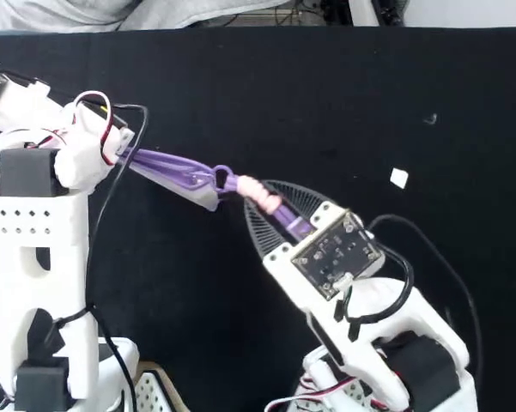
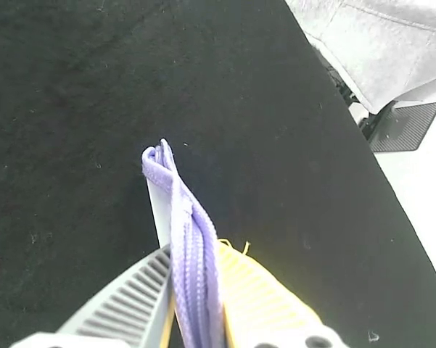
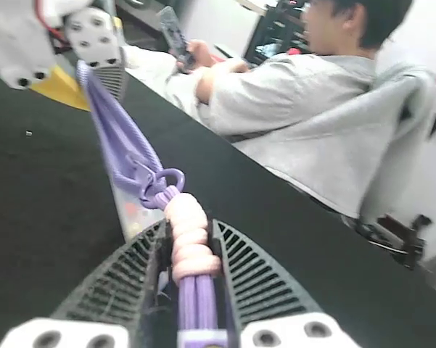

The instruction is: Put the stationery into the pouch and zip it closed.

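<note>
Two claws are seen holding one thing between them above the left half of the surface [image 1: 326, 94]: the purple pouch [image 1: 167, 167], which is lifted and stretched out between the left edge and the middle. The pouch is shown edge-on, so its inside is hidden and it cannot be told whether anything lies in it or how far the zip is drawn. The left claw [image 1: 123, 156] is pressed together on the pouch's end nearer the left edge; in the left wrist view the purple edge is pinched between a grey finger [image 2: 134, 293] and a yellow finger [image 2: 257, 290], whose bases are cut off by the frame. The right claw [image 1: 279, 215] is closed on a pink cord [image 1: 259, 193], a knotted pull joined by a purple ring [image 1: 222, 176] to the pouch's other end; in the right wrist view the cord is gripped between black ribbed fingers [image 3: 254, 275], and its lower part shows between them, running down to a purple end. A pale flap hanging under the pouch near the ring is hard to make out. Beyond the pouch, a broad stretch of black surface runs to the far edge and the far right corner. A small white scrap [image 1: 399, 178] lies well apart from both claws, toward the right edge.
</note>
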### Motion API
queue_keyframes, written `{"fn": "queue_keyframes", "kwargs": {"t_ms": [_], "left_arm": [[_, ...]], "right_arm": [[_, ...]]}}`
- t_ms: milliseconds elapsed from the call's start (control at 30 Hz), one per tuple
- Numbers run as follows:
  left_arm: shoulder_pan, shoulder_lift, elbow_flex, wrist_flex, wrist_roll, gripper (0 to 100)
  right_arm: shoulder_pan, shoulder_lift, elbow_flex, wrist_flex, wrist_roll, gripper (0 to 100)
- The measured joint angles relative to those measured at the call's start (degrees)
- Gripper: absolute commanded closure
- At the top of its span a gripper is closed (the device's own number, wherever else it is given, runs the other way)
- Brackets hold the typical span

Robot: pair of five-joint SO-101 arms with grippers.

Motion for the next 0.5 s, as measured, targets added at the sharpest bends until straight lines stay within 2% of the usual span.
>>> {"fn": "queue_keyframes", "kwargs": {"t_ms": [333, 500], "left_arm": [[-1.4, -0.1, 0.2, -1.0, 0.1, 97], [-1.4, -0.4, 0.2, -1.0, 0.1, 97]], "right_arm": [[7.3, 13.8, -15.3, 12.3, 2.2, 98.8], [12.5, 14.2, -17.8, 14.2, 2.5, 98.8]]}}
